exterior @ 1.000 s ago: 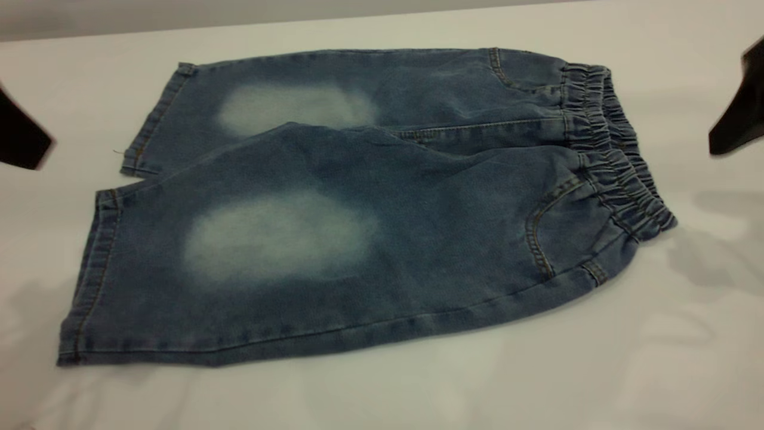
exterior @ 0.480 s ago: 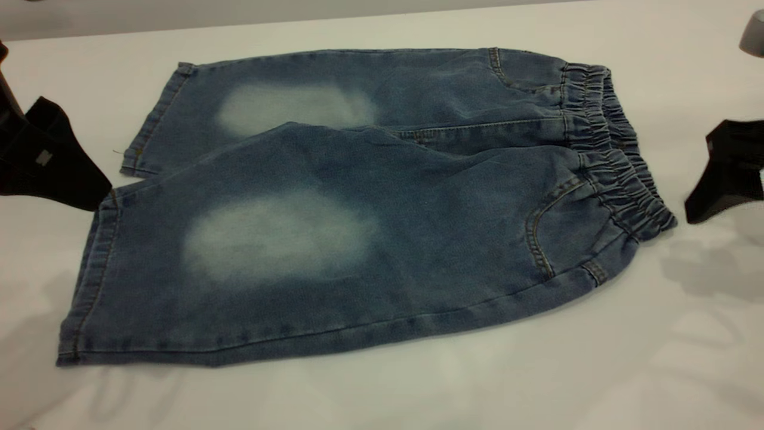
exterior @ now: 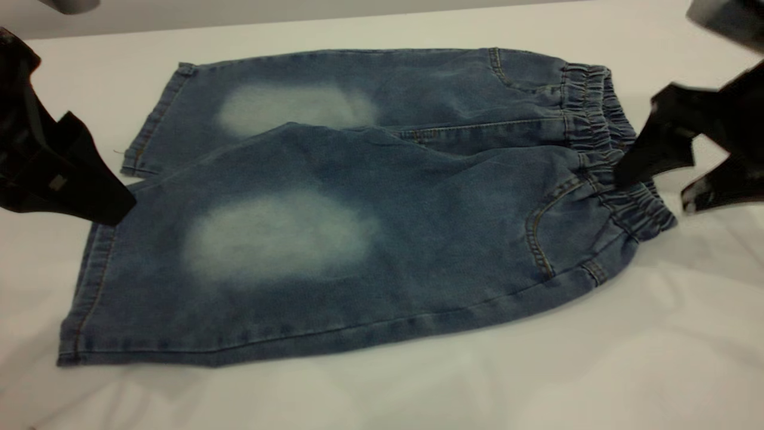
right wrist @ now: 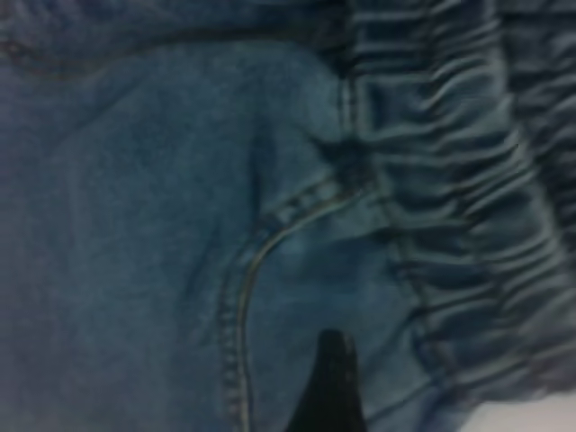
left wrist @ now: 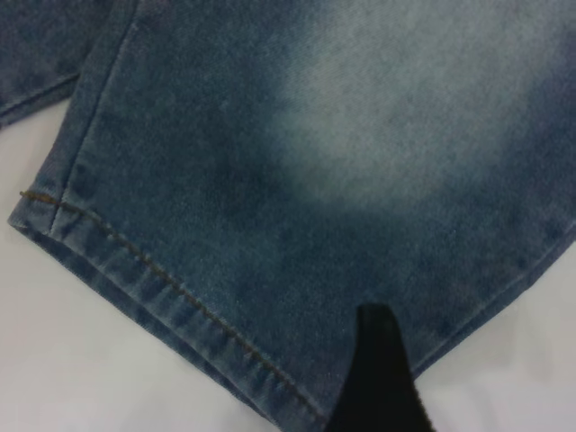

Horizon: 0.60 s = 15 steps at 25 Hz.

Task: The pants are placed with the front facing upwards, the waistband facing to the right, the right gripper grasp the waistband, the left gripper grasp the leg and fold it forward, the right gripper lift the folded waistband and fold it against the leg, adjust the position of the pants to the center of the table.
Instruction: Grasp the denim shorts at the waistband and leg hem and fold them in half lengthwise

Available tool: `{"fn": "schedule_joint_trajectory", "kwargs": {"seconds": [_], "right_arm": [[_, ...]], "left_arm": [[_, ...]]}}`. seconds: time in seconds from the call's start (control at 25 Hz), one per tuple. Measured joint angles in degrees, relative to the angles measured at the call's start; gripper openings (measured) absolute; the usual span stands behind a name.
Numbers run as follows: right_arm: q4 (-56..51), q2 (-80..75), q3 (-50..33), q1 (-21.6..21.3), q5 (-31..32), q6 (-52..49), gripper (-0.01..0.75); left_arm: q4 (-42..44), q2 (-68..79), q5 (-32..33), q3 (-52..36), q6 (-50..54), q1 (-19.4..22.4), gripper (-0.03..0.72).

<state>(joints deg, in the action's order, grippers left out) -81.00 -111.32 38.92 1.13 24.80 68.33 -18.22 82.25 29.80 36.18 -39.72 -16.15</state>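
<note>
The blue denim pants (exterior: 358,197) lie flat on the white table (exterior: 597,370), front up, with the gathered waistband (exterior: 603,119) to the right and both legs to the left. My left gripper (exterior: 101,203) hovers at the near leg's hem (exterior: 95,280). In the left wrist view, one black finger (left wrist: 378,378) points over that hem (left wrist: 180,297), and its partner is out of frame. My right gripper (exterior: 653,191) stands open across the near end of the waistband. One fingertip (exterior: 624,176) is over the elastic and the other is over the bare table. The right wrist view shows a finger (right wrist: 328,382) beside the pocket seam (right wrist: 243,270).
Bare white table runs along the front and right of the pants. The table's far edge (exterior: 358,18) lies just behind the far leg. Grey arm parts show at the top corners (exterior: 725,18), (exterior: 68,5).
Both grippers have closed in on the pants. The left moved right to the near leg's hem. The right moved left over the waistband. The pants have not moved.
</note>
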Motion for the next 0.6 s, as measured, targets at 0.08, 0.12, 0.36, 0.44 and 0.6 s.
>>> {"fn": "schedule_joint_trajectory", "kwargs": {"seconds": [0.08, 0.12, 0.36, 0.44, 0.6], "right_arm": [[-0.85, -1.63, -0.05, 0.00, 0.04, -0.06, 0.551], [-0.85, -2.10, -0.10, 0.00, -0.29, -0.06, 0.549], [-2.12, -2.45, -0.10, 0.00, -3.44, -0.20, 0.529], [-2.12, -2.45, -0.10, 0.00, -5.17, -0.27, 0.527], [-2.04, -2.45, -0.16, 0.00, -4.44, 0.13, 0.524]], "left_arm": [[-0.28, 0.00, 0.10, 0.00, 0.41, 0.00, 0.467], [-0.33, 0.00, 0.39, 0.00, 0.77, 0.00, 0.467], [-0.39, -0.06, 1.12, 0.00, 1.17, 0.00, 0.467], [-0.39, -0.06, 1.12, 0.00, 1.17, 0.00, 0.467], [-0.39, -0.06, 1.07, 0.00, 1.17, 0.00, 0.467]]}}
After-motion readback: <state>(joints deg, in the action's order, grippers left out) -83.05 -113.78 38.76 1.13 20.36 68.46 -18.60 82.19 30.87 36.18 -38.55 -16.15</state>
